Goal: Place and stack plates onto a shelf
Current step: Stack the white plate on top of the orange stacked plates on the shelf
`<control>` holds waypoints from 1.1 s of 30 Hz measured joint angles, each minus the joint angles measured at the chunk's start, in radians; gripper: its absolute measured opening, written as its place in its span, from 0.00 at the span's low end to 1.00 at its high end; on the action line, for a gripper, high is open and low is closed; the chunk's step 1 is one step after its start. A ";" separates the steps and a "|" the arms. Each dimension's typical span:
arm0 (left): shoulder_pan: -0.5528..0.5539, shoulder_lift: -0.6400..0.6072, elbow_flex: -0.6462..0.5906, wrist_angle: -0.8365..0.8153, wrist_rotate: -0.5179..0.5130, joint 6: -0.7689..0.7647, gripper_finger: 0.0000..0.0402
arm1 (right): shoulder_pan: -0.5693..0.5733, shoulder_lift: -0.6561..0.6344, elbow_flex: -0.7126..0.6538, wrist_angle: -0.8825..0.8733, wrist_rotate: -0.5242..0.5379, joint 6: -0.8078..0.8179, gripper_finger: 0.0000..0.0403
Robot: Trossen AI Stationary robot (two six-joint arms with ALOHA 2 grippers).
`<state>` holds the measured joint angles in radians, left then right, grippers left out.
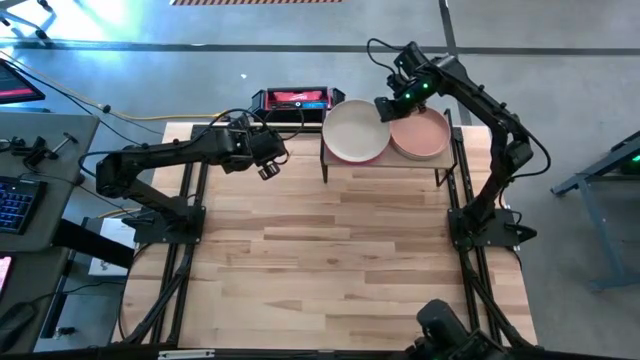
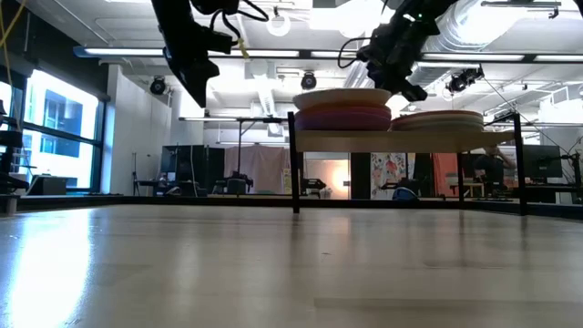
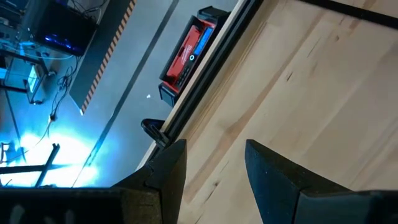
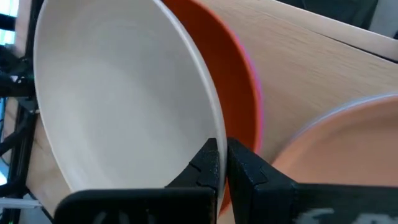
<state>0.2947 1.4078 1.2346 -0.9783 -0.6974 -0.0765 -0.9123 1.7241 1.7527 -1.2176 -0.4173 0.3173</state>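
The shelf (image 1: 395, 164) stands at the table's far edge, right of centre, with two stacks of plates on it. The left stack is topped by the cream plate (image 1: 354, 131), with rust orange (image 4: 242, 93), magenta and purple plates (image 2: 342, 119) under it. The right stack is topped by the pale pink plate (image 1: 421, 136). My right gripper (image 1: 386, 106) is between the two stacks, shut on the cream plate. My left gripper (image 1: 268, 162) hangs open and empty above the table, left of the shelf. My right gripper pinches the cream plate's rim (image 4: 211, 134) between its two fingers, on the side that faces the right stack. The fingers come slanting down from the far right. The plate lies on top of the left stack (image 2: 342, 97), about level.
A red and black box (image 1: 291, 99) lies just beyond the table's far edge, left of the shelf. The tabletop (image 1: 340, 260) stretches out in front of the shelf. Black frame rails (image 1: 190, 215) run along both sides of the table.
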 joint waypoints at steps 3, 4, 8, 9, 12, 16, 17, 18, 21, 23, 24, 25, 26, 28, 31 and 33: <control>0.000 0.000 0.000 0.000 0.000 0.000 0.38 | 0.009 0.000 0.000 -0.014 0.031 0.007 0.00; 0.000 0.000 0.000 0.000 0.000 0.000 0.38 | 0.013 0.000 0.000 -0.015 0.037 0.007 0.00; 0.000 0.000 0.000 0.000 0.000 0.001 0.38 | 0.028 0.000 0.000 -0.013 0.062 0.018 0.00; 0.000 0.000 0.000 0.000 0.000 0.001 0.38 | 0.031 0.000 0.000 -0.013 0.066 0.020 0.00; 0.000 0.000 0.000 0.000 0.000 0.002 0.38 | 0.032 0.000 0.000 -0.013 0.070 0.023 0.00; 0.000 0.000 0.000 -0.001 0.006 0.002 0.38 | 0.045 0.000 0.000 -0.013 0.100 0.041 0.00; 0.000 0.000 0.000 -0.001 0.010 0.002 0.38 | 0.049 0.000 0.000 -0.013 0.111 0.042 0.00; 0.000 0.000 0.000 -0.001 0.012 0.002 0.38 | 0.053 0.000 0.000 -0.013 0.120 0.042 0.00; -0.001 0.000 0.000 -0.001 0.013 0.002 0.38 | 0.060 0.000 0.000 -0.012 0.124 0.042 0.00; -0.001 0.000 0.000 -0.001 0.013 0.002 0.38 | 0.064 0.000 0.000 -0.013 0.137 0.042 0.00; -0.001 0.000 0.000 -0.001 0.013 0.002 0.38 | 0.065 -0.001 0.000 -0.013 0.147 0.042 0.00; -0.001 0.000 0.000 -0.001 0.013 0.002 0.38 | 0.067 -0.001 0.000 -0.013 0.153 0.041 0.00; -0.001 0.000 0.000 -0.001 0.013 0.002 0.38 | 0.068 -0.001 0.000 -0.013 0.156 0.042 0.00; -0.001 0.000 0.000 -0.001 0.013 0.002 0.38 | 0.069 -0.001 0.000 -0.013 0.160 0.038 0.00; -0.001 0.000 0.000 -0.001 0.013 0.002 0.38 | 0.071 -0.001 0.000 -0.013 0.169 0.032 0.00; -0.001 0.000 0.000 -0.001 0.013 0.002 0.38 | 0.076 -0.001 0.000 -0.013 0.184 0.019 0.00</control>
<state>0.2939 1.4078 1.2346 -0.9794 -0.6839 -0.0746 -0.8366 1.7233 1.7527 -1.2304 -0.2330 0.3362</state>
